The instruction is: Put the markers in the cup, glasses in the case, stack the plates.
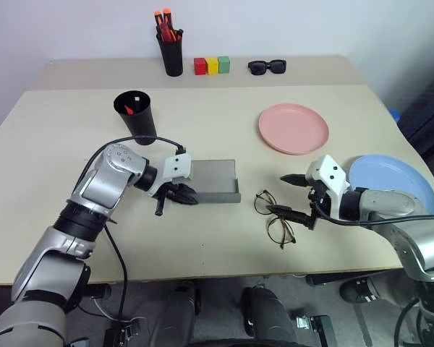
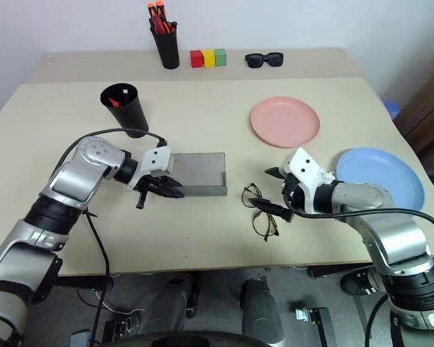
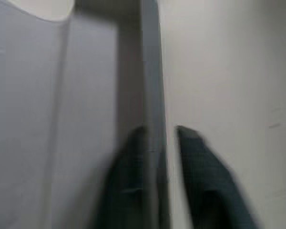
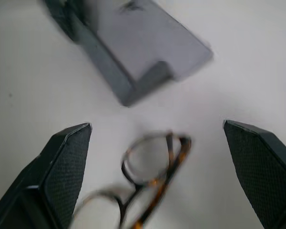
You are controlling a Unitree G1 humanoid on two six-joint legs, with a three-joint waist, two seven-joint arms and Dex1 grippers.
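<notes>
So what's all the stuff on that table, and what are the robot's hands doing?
Cup: one, black, far left, a red-tipped marker inside.
Pen pot: one, black, back edge, full of orange-capped pens.
Blocks: three, red, yellow, green, in a row right of the pot.
Sunglasses: one, black, right of the blocks.
Plates: two, pink right of centre, light blue nearer, at the right edge, apart.
Case: one, grey, open, centre.
Glasses: one, thin dark rims, on the table right of the case.
Table: one, beige.
Left gripper: black fingers either side of the case's wall.
Right gripper: wide open, over the glasses.
</notes>
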